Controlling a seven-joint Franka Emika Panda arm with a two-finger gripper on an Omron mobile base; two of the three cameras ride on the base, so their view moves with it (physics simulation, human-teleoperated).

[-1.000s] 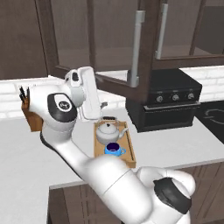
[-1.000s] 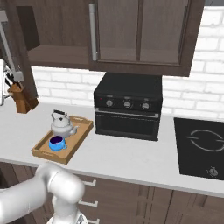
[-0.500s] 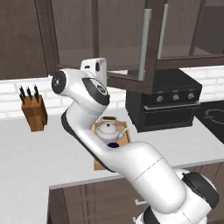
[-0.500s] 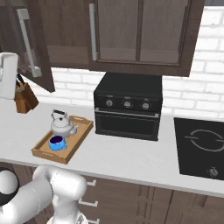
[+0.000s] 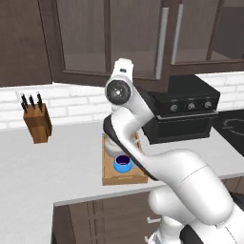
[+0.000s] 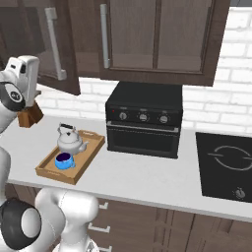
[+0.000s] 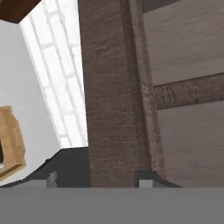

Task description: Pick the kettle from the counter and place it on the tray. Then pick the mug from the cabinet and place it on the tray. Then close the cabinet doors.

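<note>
- Step in hand, by my judgement: closing the cabinet doors point(image 6: 56, 47). The kettle point(image 6: 69, 139) and the mug point(image 6: 64, 160) both sit on the tray point(image 6: 48, 170), so only the doors remain.
- In the right base view one door stands swung out toward the room, its grey bar handle point(image 6: 54, 43) facing outward. The neighbouring door point(image 6: 129, 37) looks flush with the cabinet.
- The claw point(image 7: 94, 177) is raised to cabinet height, just beside the open door. In the hand view its two fingertips point(image 7: 146, 177) stand well apart, with the door's edge point(image 7: 107, 87) between or just beyond them; I read the claw as wide and holding nothing. Whether it touches the wood, I cannot tell.
- To do this step well, I judge that the push should land on the flat panel near the free edge, not on the handle, and follow the door's arc until it seats. The elbow should stay high, clear of the tray below.
- Risk, as I judge it: a push close to the hinge side would slip or leave the door ajar.
- Appearance: the doors are dark brown wood with recessed panels and long vertical grey handles.
- The kettle is squat, silver-grey, with a dark arched handle. The mug is small and bright blue with a dark inside, just beside the kettle.
- The tray rests on the light-grey desk point(image 6: 147, 177), left of a black oven point(image 6: 143, 120). A knife block point(image 5: 38, 121) stands well apart.
</note>
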